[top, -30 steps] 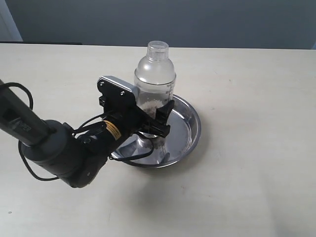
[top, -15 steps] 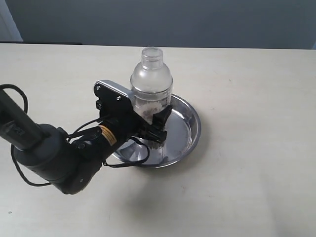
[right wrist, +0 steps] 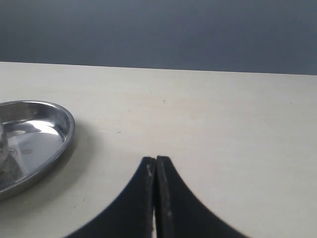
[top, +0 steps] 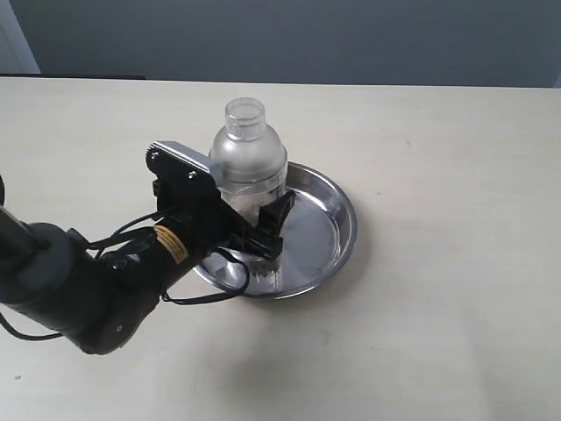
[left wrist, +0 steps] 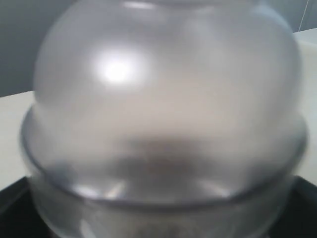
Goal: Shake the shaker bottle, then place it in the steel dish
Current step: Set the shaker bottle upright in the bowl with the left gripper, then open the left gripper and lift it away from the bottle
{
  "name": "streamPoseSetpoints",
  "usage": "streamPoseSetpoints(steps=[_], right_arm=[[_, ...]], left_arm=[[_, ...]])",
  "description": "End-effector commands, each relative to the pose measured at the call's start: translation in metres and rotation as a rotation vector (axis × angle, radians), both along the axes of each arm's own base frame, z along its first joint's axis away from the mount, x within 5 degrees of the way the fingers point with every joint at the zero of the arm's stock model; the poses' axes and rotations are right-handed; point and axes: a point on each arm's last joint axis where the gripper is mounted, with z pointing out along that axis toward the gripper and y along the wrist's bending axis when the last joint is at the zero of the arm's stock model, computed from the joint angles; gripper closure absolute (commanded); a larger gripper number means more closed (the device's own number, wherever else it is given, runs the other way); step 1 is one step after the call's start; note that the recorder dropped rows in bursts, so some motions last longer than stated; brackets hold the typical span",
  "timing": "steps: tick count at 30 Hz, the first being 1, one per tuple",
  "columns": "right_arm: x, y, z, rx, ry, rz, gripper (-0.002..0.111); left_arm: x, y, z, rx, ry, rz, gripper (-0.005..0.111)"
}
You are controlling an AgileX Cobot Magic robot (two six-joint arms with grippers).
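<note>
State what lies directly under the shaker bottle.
The steel dish sits beneath the shaker bottle, which the left gripper surrounds with open jaws. Its fingers cover the bottle's base, so whether it touches the dish floor cannot be seen.

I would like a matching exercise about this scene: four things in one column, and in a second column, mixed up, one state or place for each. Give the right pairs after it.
Column one:
1. shaker bottle
2. steel dish
3. left gripper
4. right gripper

Column two:
a. shut, holding nothing
b. shiny, lying on the table
c. upright, with a round cap on top
d. open around the bottle

Right pairs: 1-c, 2-b, 3-d, 4-a.
</note>
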Motion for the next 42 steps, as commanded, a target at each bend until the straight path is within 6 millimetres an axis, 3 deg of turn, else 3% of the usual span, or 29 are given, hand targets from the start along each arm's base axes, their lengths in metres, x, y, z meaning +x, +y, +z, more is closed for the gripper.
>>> streamPoseSetpoints(steps=[1,10,15,30,39,42], right_arm=[[0.000,0.000,0.001,0.001,-0.012,0.003,0.109],[0.000,0.000,0.001,0.001,-0.012,0.003,0.109],[0.000,0.000,0.001,0.001,-0.012,0.003,0.109],[0.000,0.000,0.001,0.001,-0.012,0.003,0.109],[0.000,0.000,0.001,0.001,-0.012,0.003,0.109],[0.000,0.000,0.001,0.001,-0.012,0.003,0.109]], left_arm=[[0.003,-0.002,-0.004,0.009,0.025,0.004,0.015],[0.003,-0.001,0.004,-0.015,-0.036,0.010,0.015],[0.004,0.007,0.040,0.022,-0.169,0.078,0.015],[-0.005,0.009,0.094,-0.066,-0.320,0.051,0.015],[-0.027,0.024,0.161,-0.082,-0.558,0.082,0.015],[-0.036,0.032,0.178,-0.053,-0.555,0.100,0.016]])
